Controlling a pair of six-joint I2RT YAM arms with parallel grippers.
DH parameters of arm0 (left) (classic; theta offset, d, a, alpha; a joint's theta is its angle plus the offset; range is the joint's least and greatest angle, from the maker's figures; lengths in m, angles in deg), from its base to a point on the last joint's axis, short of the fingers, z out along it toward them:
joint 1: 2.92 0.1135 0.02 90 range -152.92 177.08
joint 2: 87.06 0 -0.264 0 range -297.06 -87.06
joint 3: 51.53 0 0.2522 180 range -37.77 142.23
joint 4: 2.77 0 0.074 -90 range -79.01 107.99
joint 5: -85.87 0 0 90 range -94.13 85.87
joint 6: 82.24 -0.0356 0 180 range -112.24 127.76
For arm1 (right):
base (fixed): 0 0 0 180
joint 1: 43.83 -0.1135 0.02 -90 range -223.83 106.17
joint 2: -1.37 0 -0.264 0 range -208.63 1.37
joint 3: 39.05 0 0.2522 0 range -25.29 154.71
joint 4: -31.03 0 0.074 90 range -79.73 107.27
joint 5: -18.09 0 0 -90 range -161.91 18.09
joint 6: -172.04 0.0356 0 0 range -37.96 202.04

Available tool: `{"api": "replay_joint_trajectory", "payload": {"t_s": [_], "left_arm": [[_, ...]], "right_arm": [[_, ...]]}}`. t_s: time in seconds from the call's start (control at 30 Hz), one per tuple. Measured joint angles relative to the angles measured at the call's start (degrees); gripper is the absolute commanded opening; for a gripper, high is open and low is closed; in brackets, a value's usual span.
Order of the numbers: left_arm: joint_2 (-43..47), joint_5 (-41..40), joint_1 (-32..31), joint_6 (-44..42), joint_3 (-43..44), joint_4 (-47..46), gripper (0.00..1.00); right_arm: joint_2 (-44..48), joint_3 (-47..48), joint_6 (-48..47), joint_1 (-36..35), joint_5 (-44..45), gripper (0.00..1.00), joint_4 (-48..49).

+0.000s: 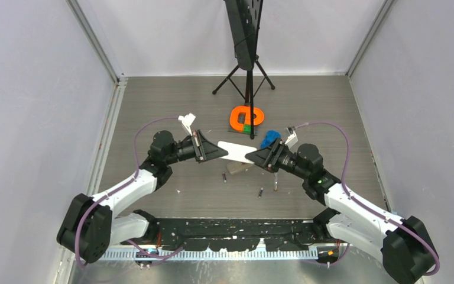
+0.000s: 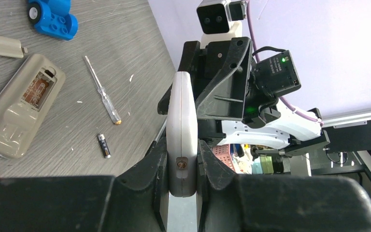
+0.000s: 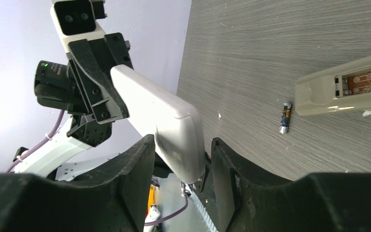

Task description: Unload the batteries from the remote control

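A white remote (image 1: 236, 152) hangs above the table between both grippers. My left gripper (image 1: 216, 149) is shut on one end; in the left wrist view (image 2: 182, 159) the remote (image 2: 182, 116) stands edge-on, pinched between both fingers. My right gripper (image 1: 259, 156) has the other end (image 3: 169, 121) between its jaws, with a small gap at one finger (image 3: 222, 164). A beige remote (image 2: 19, 111) lies below with its battery bay open. Two loose batteries (image 1: 224, 177) (image 1: 260, 192) lie on the table; both show in the left wrist view, one in the right.
A thin screwdriver (image 2: 101, 96) lies beside the beige remote, also seen from above (image 1: 275, 182). A beige battery cover (image 2: 0, 45) and a blue toy (image 1: 270, 139) lie nearby. An orange ring (image 1: 247, 117) and a tripod stand (image 1: 247, 71) are further back.
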Motion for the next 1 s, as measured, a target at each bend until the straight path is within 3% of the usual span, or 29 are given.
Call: {"api": "replay_joint_trajectory", "payload": {"t_s": [0.07,0.23,0.57,0.77,1.0], "left_arm": [[-0.22,0.00,0.00,0.02,0.00,-0.02,0.00],[-0.35,-0.11,0.44,0.92,-0.33,-0.09,0.00],[-0.28,0.31,0.20,1.07,-0.35,-0.79,0.00],[-0.31,-0.22,0.39,0.79,-0.55,-0.11,0.00],[-0.31,-0.26,0.44,1.05,-0.76,-0.44,0.00]], "right_arm": [[-1.05,0.00,0.04,0.00,0.24,0.38,0.55],[-2.40,0.09,0.31,0.00,0.24,0.33,2.34],[3.45,0.85,-2.80,-0.50,3.80,0.45,-5.81],[4.15,1.79,-5.01,-0.31,5.99,0.39,-10.19],[2.73,1.90,-4.42,-0.28,5.79,0.57,-9.25]]}}
